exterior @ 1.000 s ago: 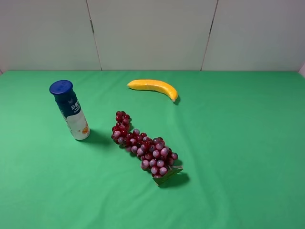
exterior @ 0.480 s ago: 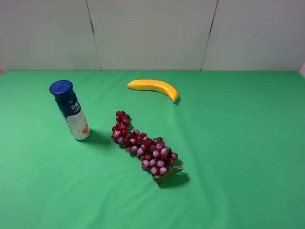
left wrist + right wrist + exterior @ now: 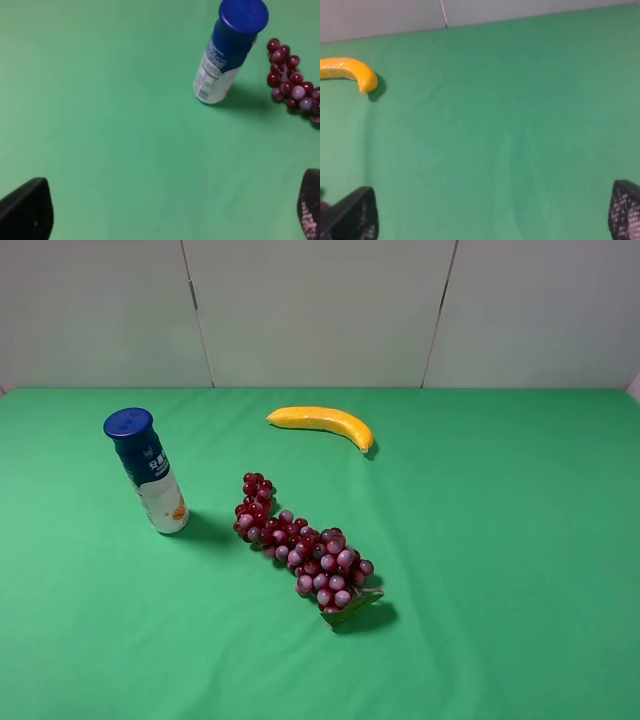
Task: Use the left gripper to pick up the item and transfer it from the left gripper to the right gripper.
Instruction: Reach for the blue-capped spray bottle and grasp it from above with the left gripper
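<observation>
Left gripper (image 3: 170,210) hangs above the green table (image 3: 500,540) with its two black fingers spread wide and nothing between them. The right gripper (image 3: 489,210) is just as wide open and empty. Neither shows in the high view.

The red-purple grape bunch (image 3: 300,545) lies near the table's middle. The slim bottle (image 3: 150,475) stands upright just beside the bunch, on the left arm's side and not touching it.

The bottle looks like smooth, stiff plastic, probably light and a little slippery. Being tall on a narrow base, it would likely tip at a sideways knock. The best hold is probably low on the white body, which leaves the blue cap (image 3: 128,423) and upper label free for the right gripper to take at the handover.

The yellow banana (image 3: 320,422) lies beyond the bunch toward the back wall, well clear. Only the bunch crowds the bottle, on one side, and the approach from the left arm's side looks unobstructed.
</observation>
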Available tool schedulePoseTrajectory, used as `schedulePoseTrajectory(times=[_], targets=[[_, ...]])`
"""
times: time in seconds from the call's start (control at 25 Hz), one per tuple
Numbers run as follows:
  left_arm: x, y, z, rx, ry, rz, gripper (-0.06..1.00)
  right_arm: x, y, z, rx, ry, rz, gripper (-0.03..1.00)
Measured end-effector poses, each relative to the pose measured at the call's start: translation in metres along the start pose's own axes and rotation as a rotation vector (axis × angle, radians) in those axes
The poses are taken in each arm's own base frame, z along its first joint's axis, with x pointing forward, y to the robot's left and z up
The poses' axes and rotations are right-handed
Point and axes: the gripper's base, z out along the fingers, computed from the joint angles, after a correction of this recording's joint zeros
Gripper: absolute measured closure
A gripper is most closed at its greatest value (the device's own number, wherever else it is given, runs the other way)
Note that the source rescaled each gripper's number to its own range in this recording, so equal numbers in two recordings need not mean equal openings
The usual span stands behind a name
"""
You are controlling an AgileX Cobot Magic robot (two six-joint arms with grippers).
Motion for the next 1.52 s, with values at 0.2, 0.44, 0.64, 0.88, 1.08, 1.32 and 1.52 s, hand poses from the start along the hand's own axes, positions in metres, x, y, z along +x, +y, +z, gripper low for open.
schedulePoseTrajectory(times=[0.2, 0.44, 0.64, 0.88, 1.08, 1.32, 1.52], targets=[[-0.029, 0.001, 0.017, 0.036, 0.092, 0.002, -0.05, 0.0, 0.0, 0.0, 0.0, 0.0, 0.0, -0.03], [-0.061, -0.006, 0.047, 0.081, 0.218, 0.034, -0.05, 0.0, 0.0, 0.0, 0.0, 0.0, 0.0, -0.03], [-0.089, -0.017, 0.078, 0.115, 0.319, 0.07, -0.05, 0.0, 0.0, 0.0, 0.0, 0.0, 0.0, -0.03], [-0.11, -0.034, 0.118, 0.137, 0.432, 0.091, -0.05, 0.0, 0.0, 0.0, 0.0, 0.0, 0.0, -0.03], [-0.118, -0.047, 0.155, 0.142, 0.52, 0.102, -0.05, 0.0, 0.0, 0.0, 0.0, 0.0, 0.0, -0.03], [-0.121, -0.056, 0.192, 0.139, 0.59, 0.112, -0.05, 0.0, 0.0, 0.0, 0.0, 0.0, 0.0, -0.03], [-0.121, -0.061, 0.217, 0.127, 0.633, 0.109, -0.05, 0.0, 0.0, 0.0, 0.0, 0.0, 0.0, -0.03]])
